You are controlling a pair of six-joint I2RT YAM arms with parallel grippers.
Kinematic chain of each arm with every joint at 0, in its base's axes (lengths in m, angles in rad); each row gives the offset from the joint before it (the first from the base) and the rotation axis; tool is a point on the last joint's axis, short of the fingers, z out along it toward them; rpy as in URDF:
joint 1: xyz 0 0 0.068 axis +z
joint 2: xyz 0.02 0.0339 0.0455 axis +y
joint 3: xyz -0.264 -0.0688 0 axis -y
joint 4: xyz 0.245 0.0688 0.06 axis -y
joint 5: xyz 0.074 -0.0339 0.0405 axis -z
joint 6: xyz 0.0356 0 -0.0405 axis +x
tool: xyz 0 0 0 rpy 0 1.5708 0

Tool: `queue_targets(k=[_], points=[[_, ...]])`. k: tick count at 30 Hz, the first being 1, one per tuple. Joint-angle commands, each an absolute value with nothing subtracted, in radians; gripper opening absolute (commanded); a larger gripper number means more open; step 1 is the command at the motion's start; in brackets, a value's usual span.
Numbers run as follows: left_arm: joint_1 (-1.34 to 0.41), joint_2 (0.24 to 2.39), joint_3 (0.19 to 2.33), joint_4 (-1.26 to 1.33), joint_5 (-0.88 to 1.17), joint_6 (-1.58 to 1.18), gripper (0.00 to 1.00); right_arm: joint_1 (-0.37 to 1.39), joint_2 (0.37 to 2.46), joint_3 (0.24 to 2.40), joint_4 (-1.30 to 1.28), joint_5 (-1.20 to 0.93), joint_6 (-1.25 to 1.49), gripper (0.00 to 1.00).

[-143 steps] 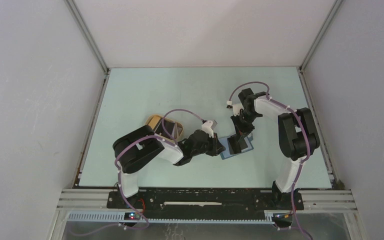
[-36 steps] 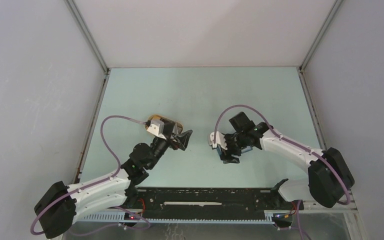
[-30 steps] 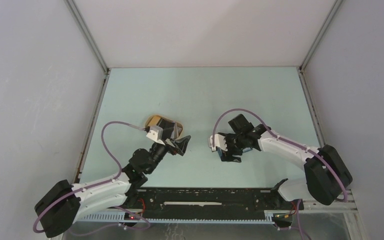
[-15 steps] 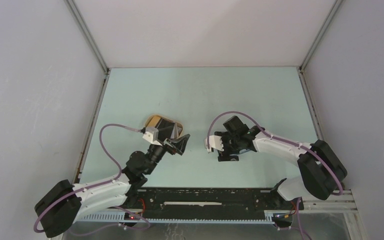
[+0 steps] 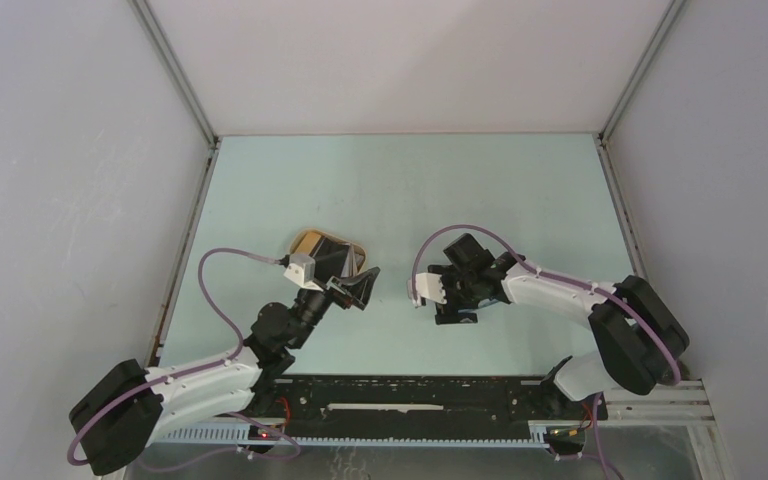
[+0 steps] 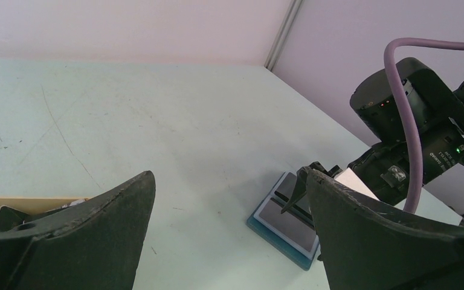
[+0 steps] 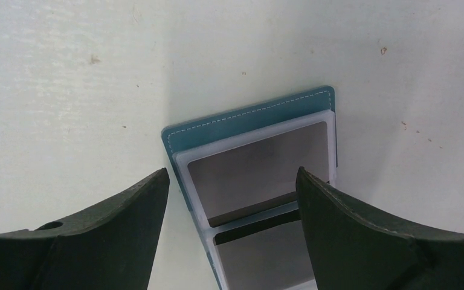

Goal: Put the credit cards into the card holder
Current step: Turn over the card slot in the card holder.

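**Top external:** The left gripper (image 5: 362, 287) is hovering just beside the tan tray (image 5: 310, 243), its fingers parted and carrying nothing. The right gripper (image 5: 452, 308) is pointing down at the table (image 5: 410, 180), apart from the left one.

**Left wrist:** The card holder (image 6: 286, 222) is lying open and flat on the table, directly under the right gripper. A corner of the tan tray is showing at lower left.

**Right wrist:** The right fingers (image 7: 96, 229) are standing spread wide, gripping nothing, one beside the card holder and one over it. Two grey windows are showing in its pale-framed pockets. Whether the fingers are touching it cannot be told.
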State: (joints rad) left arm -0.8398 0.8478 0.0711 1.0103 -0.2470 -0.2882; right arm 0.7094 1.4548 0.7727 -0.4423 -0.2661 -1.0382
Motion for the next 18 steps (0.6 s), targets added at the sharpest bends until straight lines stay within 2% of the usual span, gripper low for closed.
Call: queue_targets(k=[1, 18], points=[[-0.834, 0.842, 0.051, 1.057, -0.234, -0.291, 1.00, 0.719, 1.457, 0.770, -0.408, -0.246, -1.032, 0.85], [-0.834, 0.838, 0.049, 1.060, -0.233, -0.291, 1.00, 0.674, 1.405, 0.776, -0.419, -0.261, -1.017, 0.80]])
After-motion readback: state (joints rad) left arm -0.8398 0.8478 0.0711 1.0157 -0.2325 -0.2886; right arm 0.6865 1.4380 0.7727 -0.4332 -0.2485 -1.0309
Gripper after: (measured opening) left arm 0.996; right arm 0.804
